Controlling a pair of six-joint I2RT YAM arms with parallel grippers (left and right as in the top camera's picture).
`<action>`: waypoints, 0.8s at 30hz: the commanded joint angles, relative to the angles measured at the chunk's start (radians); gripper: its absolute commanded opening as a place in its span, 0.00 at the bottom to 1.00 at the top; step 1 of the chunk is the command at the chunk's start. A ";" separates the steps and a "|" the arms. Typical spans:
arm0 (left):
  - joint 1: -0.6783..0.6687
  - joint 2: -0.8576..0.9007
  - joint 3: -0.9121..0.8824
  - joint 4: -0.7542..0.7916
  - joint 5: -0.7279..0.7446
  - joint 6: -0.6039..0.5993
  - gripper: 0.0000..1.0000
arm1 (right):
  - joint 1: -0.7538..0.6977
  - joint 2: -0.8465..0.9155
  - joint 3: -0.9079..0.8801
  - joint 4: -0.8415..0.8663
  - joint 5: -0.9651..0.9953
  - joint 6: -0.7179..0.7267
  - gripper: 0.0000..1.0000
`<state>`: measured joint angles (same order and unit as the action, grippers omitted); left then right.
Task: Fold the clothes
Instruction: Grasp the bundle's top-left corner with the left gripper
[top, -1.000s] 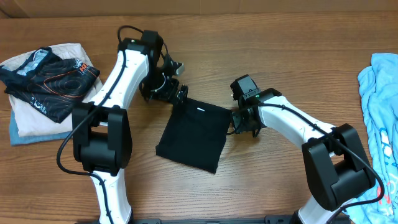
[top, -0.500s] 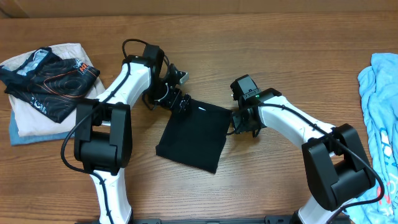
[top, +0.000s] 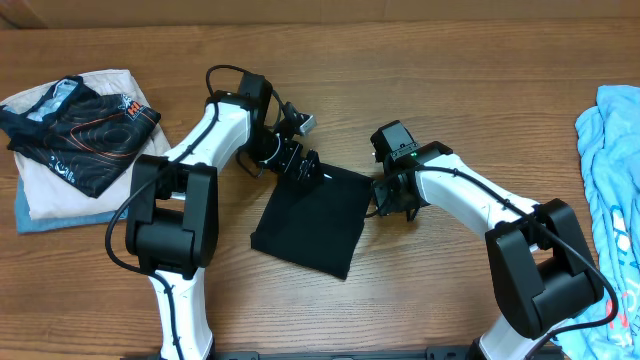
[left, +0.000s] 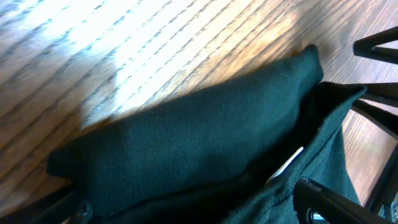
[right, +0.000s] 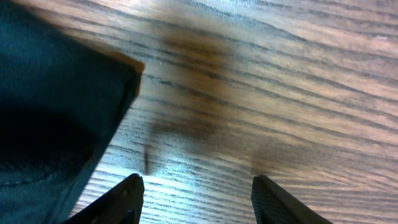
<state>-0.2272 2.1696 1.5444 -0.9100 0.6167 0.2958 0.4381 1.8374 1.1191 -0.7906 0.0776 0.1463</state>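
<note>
Clothes: folded black rectangle lying mid-counter. From overhead, left end effector at its upper corner, right end effector by its side edge. Only at wrist level: left spread wide astride a white label, right parted over bare wood, empty

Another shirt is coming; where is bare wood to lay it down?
Widest free patch: between the right arm and the light blue garment at the right edge. Also the near-edge strip in front of the black T-shirt. Crowded: the centre, where the left gripper and right gripper meet the T-shirt, and the far left, under the garment pile.
</note>
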 joint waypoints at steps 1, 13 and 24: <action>-0.010 0.089 -0.032 -0.004 -0.025 0.017 0.99 | 0.000 -0.011 0.000 -0.005 -0.003 0.007 0.59; -0.008 0.116 -0.032 0.005 -0.104 0.018 0.56 | 0.000 -0.011 0.000 -0.006 -0.003 0.007 0.59; -0.007 0.113 0.002 0.001 -0.103 0.014 0.04 | 0.000 -0.011 0.000 -0.008 -0.003 0.007 0.60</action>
<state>-0.2272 2.2238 1.5501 -0.8967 0.5976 0.3107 0.4385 1.8374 1.1191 -0.8024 0.0776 0.1467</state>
